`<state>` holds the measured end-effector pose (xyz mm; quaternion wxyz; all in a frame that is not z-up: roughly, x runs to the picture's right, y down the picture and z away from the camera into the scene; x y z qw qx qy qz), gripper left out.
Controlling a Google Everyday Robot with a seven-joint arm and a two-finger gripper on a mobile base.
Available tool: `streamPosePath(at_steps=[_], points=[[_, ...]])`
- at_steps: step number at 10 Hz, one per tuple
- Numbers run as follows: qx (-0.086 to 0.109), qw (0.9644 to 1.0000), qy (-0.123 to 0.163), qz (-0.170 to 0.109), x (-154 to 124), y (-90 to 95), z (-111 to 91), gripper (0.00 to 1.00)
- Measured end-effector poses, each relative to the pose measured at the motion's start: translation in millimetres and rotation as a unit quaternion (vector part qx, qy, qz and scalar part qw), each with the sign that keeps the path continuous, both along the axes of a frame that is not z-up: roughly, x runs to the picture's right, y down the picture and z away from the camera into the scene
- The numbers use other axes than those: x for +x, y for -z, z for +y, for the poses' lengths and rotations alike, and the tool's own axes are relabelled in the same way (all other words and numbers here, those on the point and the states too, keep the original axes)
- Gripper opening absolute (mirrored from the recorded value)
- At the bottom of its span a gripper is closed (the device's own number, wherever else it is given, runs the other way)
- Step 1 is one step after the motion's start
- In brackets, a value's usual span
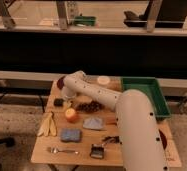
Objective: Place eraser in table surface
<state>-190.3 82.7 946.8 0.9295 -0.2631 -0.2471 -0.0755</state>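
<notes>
A black finger of my gripper is over the light wooden table surface (82, 146) near its left edge. My white arm reaches from the lower right across the table to the far left. The gripper (67, 98) hangs below the wrist, with its open fingers on either side of a small yellow object. I cannot tell whether it touches the object.
On the table are a banana (48, 125), an orange fruit (72, 115), a blue sponge (70, 135), a fork (62, 150), a grey cloth (93, 123), a black-handled brush (99, 149), a dark cluster (89, 106) and a white lid (103, 80). A green tray (159, 100) stands at the right.
</notes>
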Motion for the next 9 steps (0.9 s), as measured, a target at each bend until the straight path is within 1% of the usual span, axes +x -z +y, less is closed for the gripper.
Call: streamPosePath(at_steps=[1,2,3,4,6,9], points=[[-0.003,1.0,-0.001,0.0,-0.2,-1.0,0.8,0.69],[-0.005,1.0,0.002,0.002,1.5,-2.0,2.1,0.57],[-0.005,1.0,0.005,0.002,2.9,-0.3,1.7,0.51],[-0.005,1.0,0.006,0.002,3.8,0.8,1.7,0.46],[-0.004,1.0,0.006,0.002,4.2,1.2,1.3,0.42],[-0.004,1.0,0.005,0.002,5.0,1.9,0.6,0.14]])
